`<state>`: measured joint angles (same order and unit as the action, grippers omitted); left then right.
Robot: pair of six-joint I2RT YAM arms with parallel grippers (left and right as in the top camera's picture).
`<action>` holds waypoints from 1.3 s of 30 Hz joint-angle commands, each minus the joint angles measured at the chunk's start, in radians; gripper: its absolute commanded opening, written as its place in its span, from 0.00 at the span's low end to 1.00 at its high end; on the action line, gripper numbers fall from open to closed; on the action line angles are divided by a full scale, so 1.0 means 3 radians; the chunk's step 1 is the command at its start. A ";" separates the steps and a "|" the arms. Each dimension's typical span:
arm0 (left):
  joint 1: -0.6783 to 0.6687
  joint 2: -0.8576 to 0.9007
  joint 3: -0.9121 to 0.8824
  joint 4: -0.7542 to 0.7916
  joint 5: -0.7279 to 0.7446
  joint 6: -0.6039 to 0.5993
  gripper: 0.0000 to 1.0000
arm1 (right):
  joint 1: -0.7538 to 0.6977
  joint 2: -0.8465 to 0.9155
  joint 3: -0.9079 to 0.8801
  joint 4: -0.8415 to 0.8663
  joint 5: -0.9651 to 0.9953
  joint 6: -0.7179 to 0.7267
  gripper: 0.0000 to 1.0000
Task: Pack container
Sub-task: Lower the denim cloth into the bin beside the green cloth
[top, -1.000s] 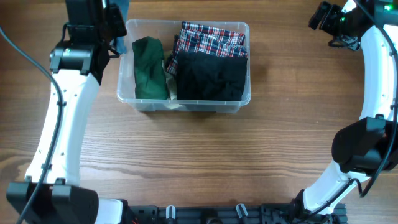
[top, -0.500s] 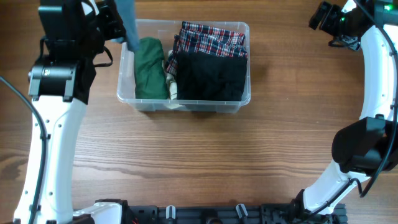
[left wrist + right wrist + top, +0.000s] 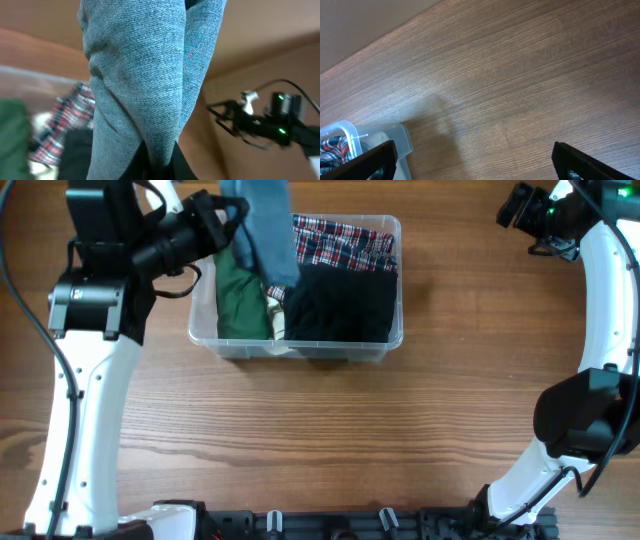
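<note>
The clear plastic container [image 3: 394, 330] stands on the table at the top centre. It holds a folded green garment [image 3: 238, 300], a plaid garment [image 3: 345, 242] and a black garment [image 3: 345, 305]. My left gripper [image 3: 232, 212] is shut on a blue-grey denim garment [image 3: 268, 230] and holds it hanging above the container's left half. In the left wrist view the denim [image 3: 145, 75] fills the frame between the jaws [image 3: 160, 162]. My right gripper [image 3: 475, 165] is open and empty, at the far top right, with the container's corner [image 3: 350, 137] at its left.
The wooden table [image 3: 330, 440] spreads in front of the container. My right arm [image 3: 600, 300] runs down the right edge. The left arm [image 3: 90, 330] stands left of the container.
My left gripper has swung right from the container's left rim to above its left half, carrying the denim garment. The right arm has not moved.
</note>
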<state>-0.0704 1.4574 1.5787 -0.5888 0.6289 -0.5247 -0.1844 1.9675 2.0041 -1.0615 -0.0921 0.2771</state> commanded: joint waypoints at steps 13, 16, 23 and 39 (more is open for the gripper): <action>0.0010 0.0585 -0.0027 -0.0118 0.0833 -0.0043 0.04 | 0.0015 0.0018 -0.0011 0.0009 0.0032 0.0047 1.00; 0.0011 0.0680 -0.0027 -0.0150 0.0814 0.0064 0.04 | 0.0015 0.0018 -0.0011 0.0009 0.0032 0.0047 1.00; 0.0092 0.0893 -0.0027 -0.0323 0.0740 0.0172 0.04 | 0.0015 0.0018 -0.0011 0.0009 0.0032 0.0047 1.00; 0.0474 0.0909 -0.0027 -0.0959 0.0075 0.0593 0.04 | 0.0015 0.0018 -0.0011 0.0009 0.0032 0.0047 1.00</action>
<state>0.0376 1.7309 1.5566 -0.8532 0.6998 -0.4213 -0.1844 1.9675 2.0041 -1.0615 -0.0921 0.2771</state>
